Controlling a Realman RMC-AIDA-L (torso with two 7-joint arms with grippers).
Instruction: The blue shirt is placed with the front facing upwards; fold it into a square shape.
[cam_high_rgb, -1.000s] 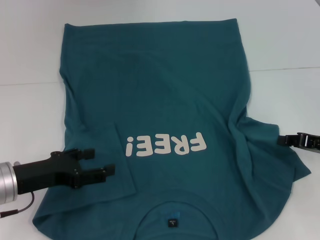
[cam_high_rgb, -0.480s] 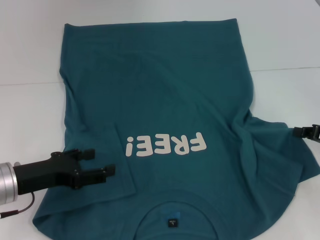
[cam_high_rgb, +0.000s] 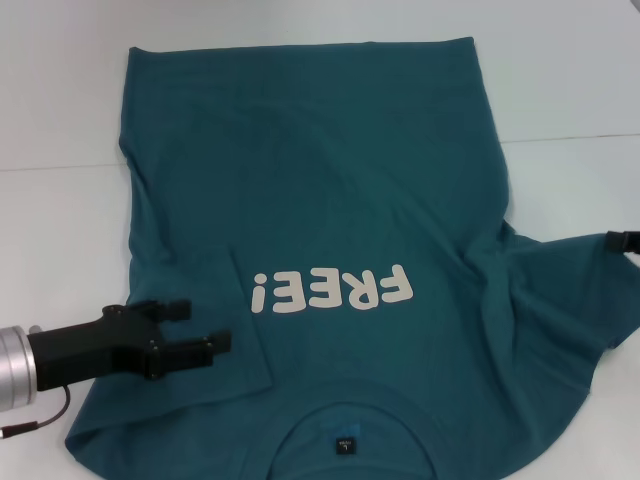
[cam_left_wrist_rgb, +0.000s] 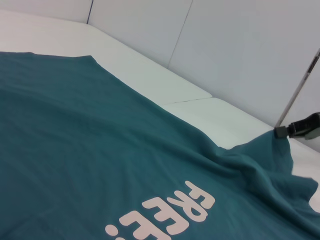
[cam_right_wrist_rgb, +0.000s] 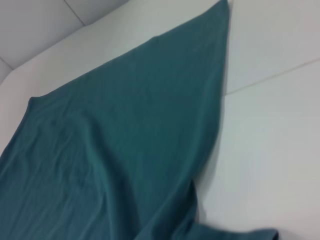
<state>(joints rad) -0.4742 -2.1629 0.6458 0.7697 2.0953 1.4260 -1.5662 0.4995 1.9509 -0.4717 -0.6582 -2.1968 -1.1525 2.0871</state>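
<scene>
Since the earlier frames the right end effector (cam_high_rgb: 625, 240) had drawn outward to the head view's right edge, pulling the sleeve out with it; the left one had not moved. Only the right end effector's dark tip showed, touching the sleeve edge; open or closed, cannot tell. The left end effector (cam_high_rgb: 198, 326) sat over the folded-in left sleeve, its two fingers (cam_high_rgb: 172, 309) spread, with cloth under them. One blue shirt (cam_high_rgb: 320, 230) lay front up on the white desk (cam_high_rgb: 60, 120), collar nearest the robot, one pale "FREE!" print (cam_high_rgb: 332, 290) on the chest, one small label (cam_high_rgb: 344, 441) inside the collar.
</scene>
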